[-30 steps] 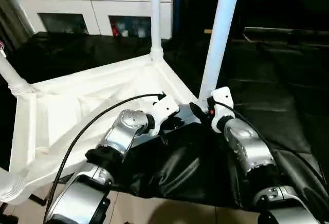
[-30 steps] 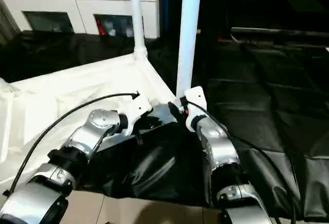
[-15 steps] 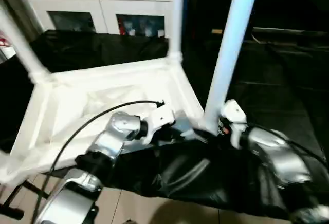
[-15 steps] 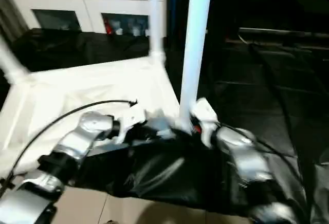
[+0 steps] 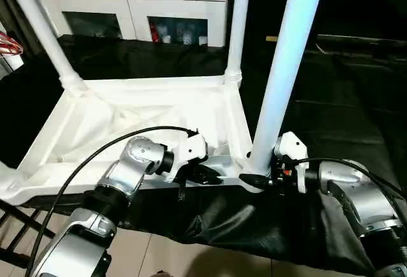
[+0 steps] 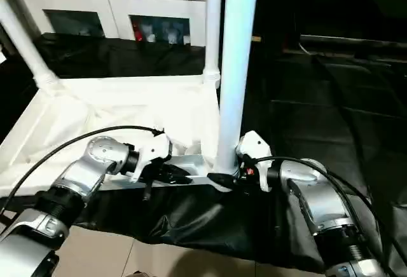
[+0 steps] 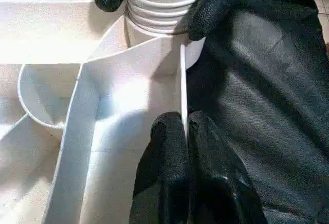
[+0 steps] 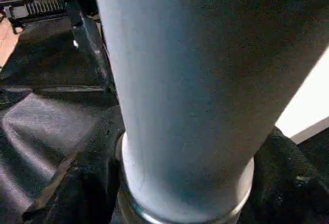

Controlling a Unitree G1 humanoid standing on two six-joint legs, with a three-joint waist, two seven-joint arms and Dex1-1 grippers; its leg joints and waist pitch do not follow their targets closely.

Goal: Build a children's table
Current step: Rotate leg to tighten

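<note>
The children's table [image 5: 127, 118] lies upside down on black cloth, its white legs pointing up. My left gripper [image 5: 206, 174] is shut on the thin raised rim [image 7: 181, 80] of the near edge, close to the near right corner socket. My right gripper [image 5: 251, 178] reaches in from the right. Its black fingers [image 7: 211, 3] press on both sides of the ribbed base of the near right leg [image 5: 286, 54], which stands in that socket. Two more legs [image 5: 238, 23] [image 5: 38, 29] stand at the far corners.
A white cabinet [image 5: 133, 4] with dark shelf openings stands behind the table. Black cloth [image 5: 343, 99] covers the surface to the right and hangs over the near edge. Tiled floor [image 5: 191, 258] and a dark frame [image 5: 13, 226] show below.
The table top has swung round; its far edge now lies square to the cabinet. My right forearm now comes in from the right. The view has shifted too.
</note>
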